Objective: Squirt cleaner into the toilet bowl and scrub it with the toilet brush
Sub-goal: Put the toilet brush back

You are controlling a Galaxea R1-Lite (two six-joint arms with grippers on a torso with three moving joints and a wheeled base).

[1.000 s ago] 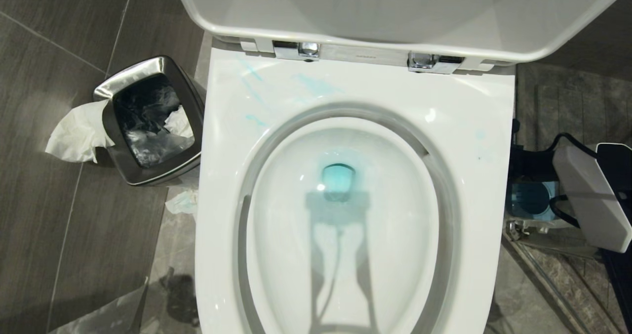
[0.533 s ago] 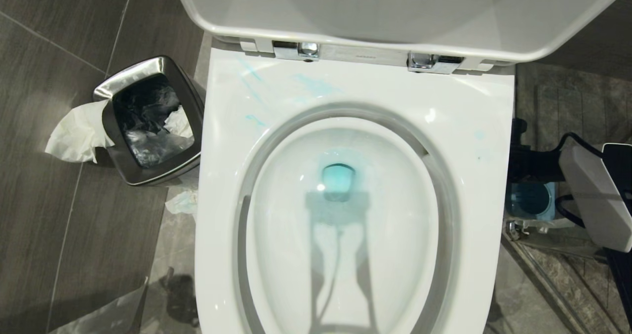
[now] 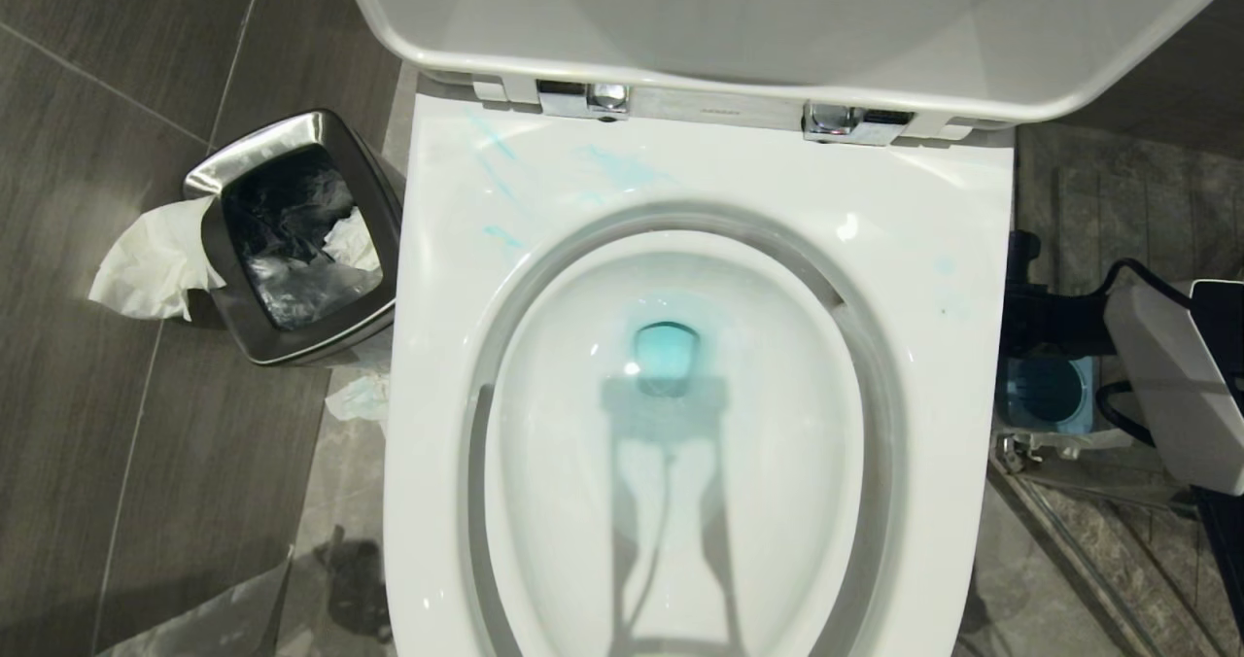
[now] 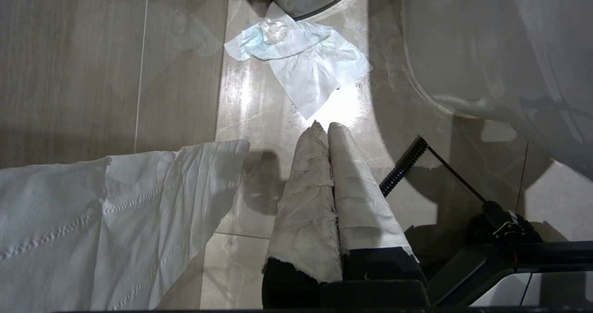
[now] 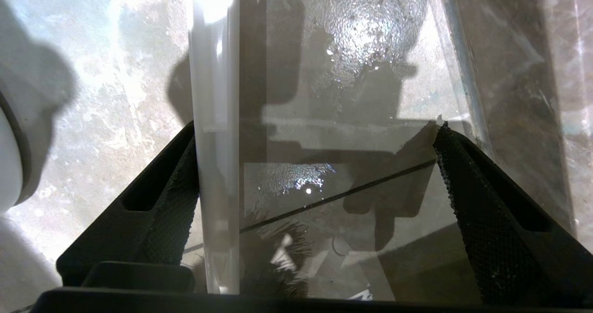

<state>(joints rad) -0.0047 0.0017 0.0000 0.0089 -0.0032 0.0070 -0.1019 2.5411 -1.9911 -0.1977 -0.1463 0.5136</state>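
The toilet bowl (image 3: 680, 501) fills the head view, seat and lid up. Blue-tinted water sits in its drain (image 3: 667, 351) and faint blue smears mark the rim (image 3: 505, 181). Beside the bowl on the right, my right gripper (image 5: 316, 128) stands open around the toilet brush. Its white handle (image 5: 215, 118) runs close along one finger (image 5: 171, 202), and black bristles (image 5: 278, 262) show low between the jaws. My left gripper (image 4: 326, 125) hangs shut over the floor left of the bowl, its fingers wrapped in paper and holding nothing. The cleaner is out of view.
A square steel bin (image 3: 296, 239) with tissue hanging over its rim stands left of the bowl. Crumpled tissue (image 4: 301, 58) and a paper sheet (image 4: 106, 220) lie on the floor. The blue brush holder (image 3: 1045, 393) and my right arm's white link (image 3: 1166, 395) crowd the gap right of the bowl.
The right arm's white link has edged slightly to the right, uncovering a little more of the blue holder. Nothing else has moved.
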